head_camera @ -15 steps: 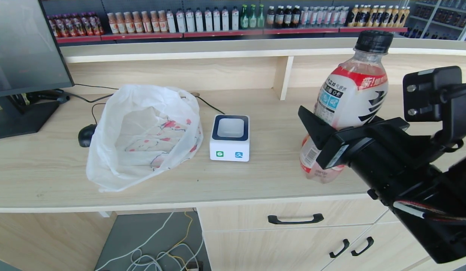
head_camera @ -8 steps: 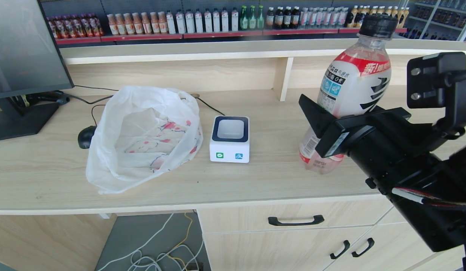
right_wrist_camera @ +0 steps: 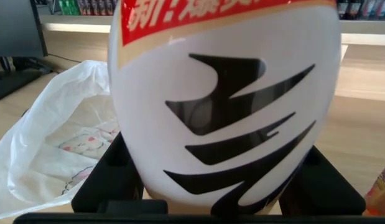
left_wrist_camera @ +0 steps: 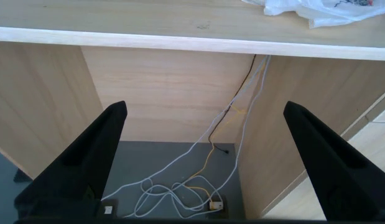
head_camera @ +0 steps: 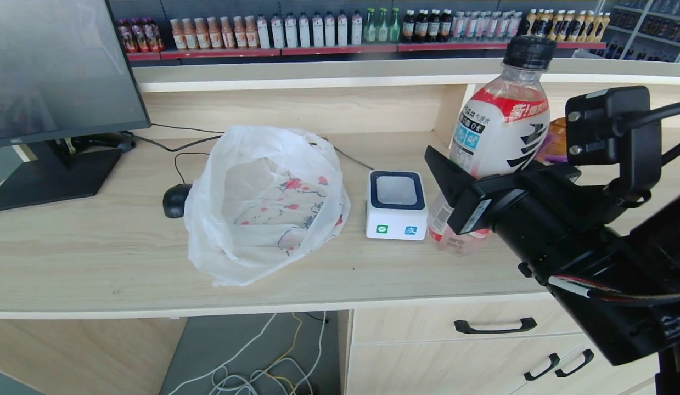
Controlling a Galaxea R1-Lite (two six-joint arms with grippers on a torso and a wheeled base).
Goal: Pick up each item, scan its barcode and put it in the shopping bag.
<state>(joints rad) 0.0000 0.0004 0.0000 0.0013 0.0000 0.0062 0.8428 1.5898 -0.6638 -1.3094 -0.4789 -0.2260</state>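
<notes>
While the right end effector (head_camera: 482, 184) clamps the clear black-capped plastic bottle (head_camera: 501, 126), just beside the white box scanner (head_camera: 396, 211), white plastic shopping bag (head_camera: 263, 203) open on the wooden counter (head_camera: 98, 258), left end effector (left_wrist_camera: 204, 112) spread wide.

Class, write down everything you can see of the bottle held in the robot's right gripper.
Clear plastic bottle, black screw cap, white label with a red band and black strokes, pale pinkish drink inside. Nearly upright, the right gripper clamps its middle, just right of the white scanner.
</notes>
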